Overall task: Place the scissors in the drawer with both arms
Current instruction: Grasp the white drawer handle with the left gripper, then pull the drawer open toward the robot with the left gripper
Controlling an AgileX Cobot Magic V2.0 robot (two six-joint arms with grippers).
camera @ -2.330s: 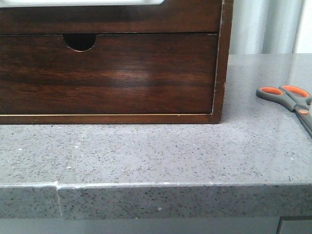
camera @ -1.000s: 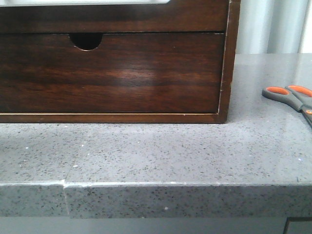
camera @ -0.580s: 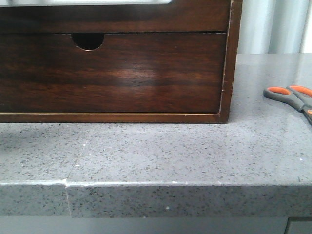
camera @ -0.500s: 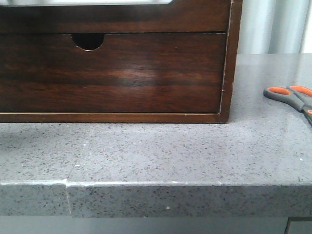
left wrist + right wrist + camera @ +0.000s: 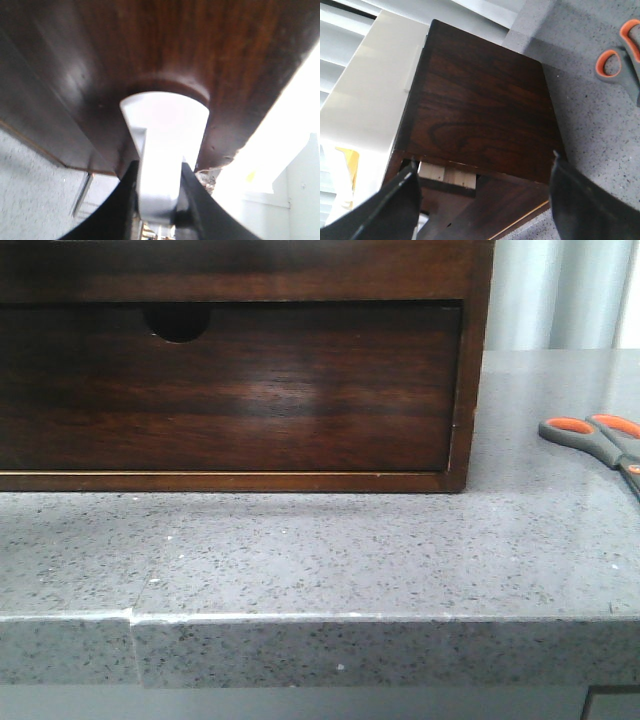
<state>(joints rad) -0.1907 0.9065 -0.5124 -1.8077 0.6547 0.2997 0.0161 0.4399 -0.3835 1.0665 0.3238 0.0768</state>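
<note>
- The scissors (image 5: pixel 598 440) lie flat on the grey counter (image 5: pixel 320 550), at 3 o'clock from the wooden chest (image 5: pixel 470 370) in the front view.
- They are apart from the chest. Their orange loops point toward it, and the blades run off the edge of the picture.
- The drawer (image 5: pixel 200 45) is the top one in the chest. It has a wide, round-cornered cut-out (image 5: pixel 165 112) that looks bright white.
- Under it is a lower front (image 5: pixel 300 390) with a small half-round notch (image 5: pixel 176 322), shut flat.
- The left gripper (image 5: pixel 159 172) is right at the cut-out. Its two dark fingers (image 5: pixel 125 200) sit close together with something pale between them. I cannot tell if they are pinching it.
- The right gripper (image 5: pixel 485 200) hangs by the chest's front right corner with its fingers (image 5: pixel 400 205) spread wide, holding nothing.
- The scissors show on the counter beside the chest in the right wrist view.
- The chest's right side wall stands between the drawer and the scissors.
</note>
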